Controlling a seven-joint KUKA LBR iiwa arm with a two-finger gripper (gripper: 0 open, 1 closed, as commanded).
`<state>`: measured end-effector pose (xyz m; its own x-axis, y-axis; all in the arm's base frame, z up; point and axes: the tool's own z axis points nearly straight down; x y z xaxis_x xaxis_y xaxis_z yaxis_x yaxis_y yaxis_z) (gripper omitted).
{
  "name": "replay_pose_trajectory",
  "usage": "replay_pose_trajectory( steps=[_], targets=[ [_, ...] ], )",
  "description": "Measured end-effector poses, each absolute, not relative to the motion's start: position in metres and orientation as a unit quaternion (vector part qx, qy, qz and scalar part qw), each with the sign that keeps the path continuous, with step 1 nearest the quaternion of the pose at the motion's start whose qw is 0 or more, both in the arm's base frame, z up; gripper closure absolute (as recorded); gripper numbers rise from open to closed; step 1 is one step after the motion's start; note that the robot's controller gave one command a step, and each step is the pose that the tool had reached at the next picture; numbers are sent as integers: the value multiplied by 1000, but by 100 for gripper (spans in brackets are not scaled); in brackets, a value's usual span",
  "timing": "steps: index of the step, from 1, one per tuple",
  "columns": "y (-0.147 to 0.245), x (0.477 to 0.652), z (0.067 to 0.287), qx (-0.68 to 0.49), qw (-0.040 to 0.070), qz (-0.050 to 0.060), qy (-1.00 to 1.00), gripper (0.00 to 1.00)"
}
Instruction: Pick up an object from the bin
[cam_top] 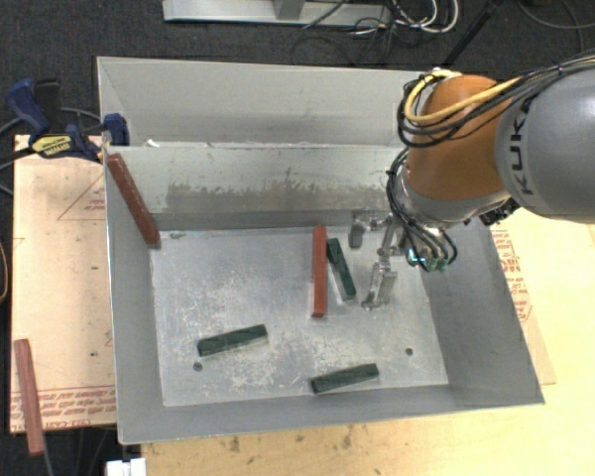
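The grey bin [278,181] sits on light wooden boards. The claw [368,263] hangs low, fingers spread wide, with nothing in them. Just beside it, away from the arm, lies a short dark green stick [339,269]. It points nearly toward the back wall, next to a long red stick [319,272].
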<state>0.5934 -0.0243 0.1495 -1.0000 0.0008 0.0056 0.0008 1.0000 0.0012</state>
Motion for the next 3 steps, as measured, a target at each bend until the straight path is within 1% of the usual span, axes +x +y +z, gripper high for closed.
replay_pose_trajectory(
  steps=[1, 2, 3],
  targets=[
    [-9, 653, 66, -7, -2, -1, -1000, 0],
    [41, 613, 71, 153, -2, -1, -988, 0],
    [58, 589, 141, 298, -4, 0, -955, 0]
  ],
)
